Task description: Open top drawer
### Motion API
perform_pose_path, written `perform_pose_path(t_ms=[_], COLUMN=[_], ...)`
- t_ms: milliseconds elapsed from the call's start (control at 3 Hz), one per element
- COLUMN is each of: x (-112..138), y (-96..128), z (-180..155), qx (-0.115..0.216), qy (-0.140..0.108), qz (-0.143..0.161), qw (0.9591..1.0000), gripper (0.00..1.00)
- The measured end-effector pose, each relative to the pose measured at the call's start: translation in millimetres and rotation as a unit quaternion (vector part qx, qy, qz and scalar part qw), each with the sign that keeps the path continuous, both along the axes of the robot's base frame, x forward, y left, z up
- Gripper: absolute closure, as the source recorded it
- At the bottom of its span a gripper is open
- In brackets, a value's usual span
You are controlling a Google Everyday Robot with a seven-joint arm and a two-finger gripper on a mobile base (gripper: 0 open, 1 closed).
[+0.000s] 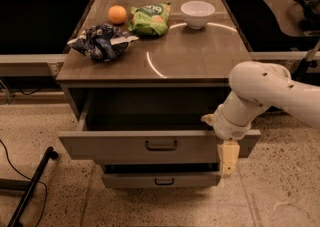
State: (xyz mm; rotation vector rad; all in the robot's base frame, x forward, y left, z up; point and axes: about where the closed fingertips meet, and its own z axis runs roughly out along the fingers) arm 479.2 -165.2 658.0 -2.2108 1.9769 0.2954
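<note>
The top drawer [125, 146] is pulled out from the cabinet, and its dark inside shows behind its wide grey-beige front. Its small dark pull handle [161, 145] sits at the centre of the front. My gripper [228, 157] hangs down over the right end of the drawer front, well to the right of the handle. The white arm [270, 91] comes in from the right and covers the drawer's right corner.
A narrower lower drawer [130, 180] sits below, slightly out. On the cabinet top [200, 56] lie an orange [117, 14], a green chip bag [150, 18], a white bowl [197, 13] and a blue bag [102, 41]. A black pole [30, 186] and a cable lie on the floor at left.
</note>
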Motion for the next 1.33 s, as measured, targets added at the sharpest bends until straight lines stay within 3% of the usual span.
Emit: perform_pose_path(t_ms=[333,1000,1333], x=[-11,-24,-28], y=[-4,-13,-15], z=[-5,-3,-2], qx=[-0.004,-0.011,-0.011], qy=[0.012,0.015,0.014], qz=[-0.010,-0.026,-0.031], qw=[0.9999,0.9995,0.9994], gripper=[0.18,0.65,0.94])
